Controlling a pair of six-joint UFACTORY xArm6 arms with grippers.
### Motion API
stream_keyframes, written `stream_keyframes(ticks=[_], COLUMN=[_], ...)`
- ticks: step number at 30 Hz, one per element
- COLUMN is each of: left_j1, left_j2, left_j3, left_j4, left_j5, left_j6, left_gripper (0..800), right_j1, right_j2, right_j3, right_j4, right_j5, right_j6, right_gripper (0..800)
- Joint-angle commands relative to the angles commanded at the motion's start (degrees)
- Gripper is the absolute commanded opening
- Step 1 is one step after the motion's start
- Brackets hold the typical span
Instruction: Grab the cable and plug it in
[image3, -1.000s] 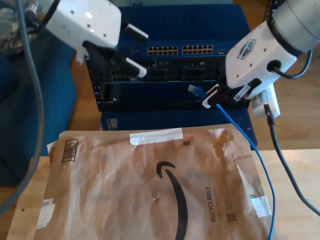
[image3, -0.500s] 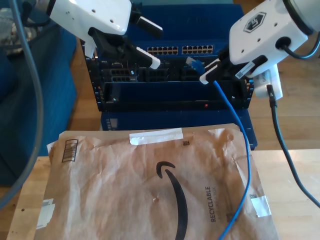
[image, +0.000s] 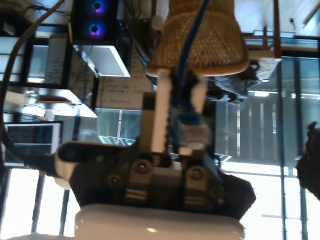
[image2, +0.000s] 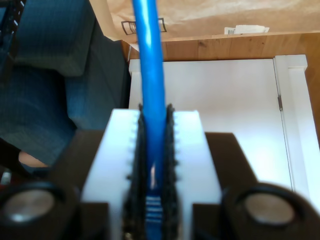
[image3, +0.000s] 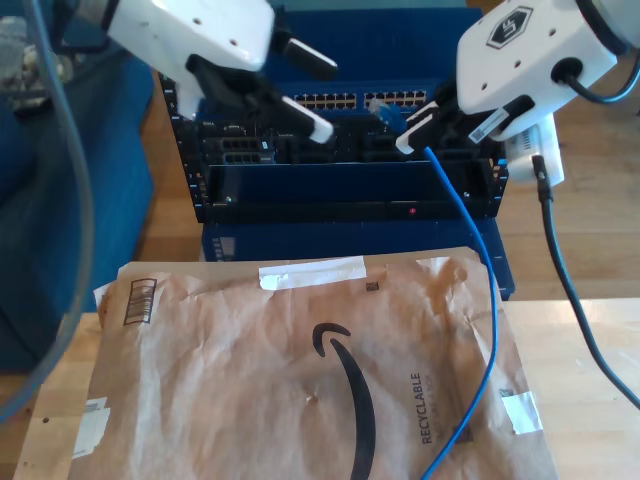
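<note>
My second pincer (image2: 152, 116), on the arm at the exterior view's right (image3: 412, 130), is clamping the thin bright blue network cable (image3: 482, 260) just behind its small translucent blue plug (image3: 385, 110). In the second wrist view the white ribbed jaws are pressing flat against the cable (image2: 150, 60) on both sides. The plug is sticking out past the fingertips toward the exterior view's left. It is hanging just in front of the row of pale sockets (image3: 345, 100) on the dark blue rack-mounted network switch (image3: 400, 190), not yet seated. From the grip the cable is dropping down across the crumpled brown paper mailing envelope (image3: 300, 370) lying on the light wooden counter (image3: 590, 400). My first pincer (image3: 323, 98) is hovering with its jaws apart and holding nothing. Through its own camera the cable (image: 189, 45) is showing ahead, held between the second pincer's fingers. I judge the second arm to be the nearer one, needing only to bring the plug's long axis square to a socket.
</note>
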Motion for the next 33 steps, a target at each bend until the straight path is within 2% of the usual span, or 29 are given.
stream_keyframes(ticks=[5, 24, 28, 33], left_j1=[0.00, -1.76, -2.73, -3.16], left_j2=[0.00, 0.00, 0.00, 0.00], left_j3=[0.00, -1.23, -1.23, -1.14], left_j4=[0.00, 0.09, 0.18, 0.18], left_j5=[0.00, 0.00, 0.09, 0.09], left_j6=[0.09, 2.02, 2.11, 2.11], left_gripper=[798, 792, 768, 684], right_j1=[0.00, 0.79, 0.79, 0.70], right_j2=[0.00, 0.26, 0.26, 0.26], right_j3=[-0.18, -0.79, -0.79, -0.79], right_j4=[3.78, 3.87, 3.87, 3.87], right_j5=[0.00, 0.18, 0.18, 0.18], right_j6=[-0.18, -0.18, -0.18, -0.18], right_gripper=[2, 2, 2, 2])
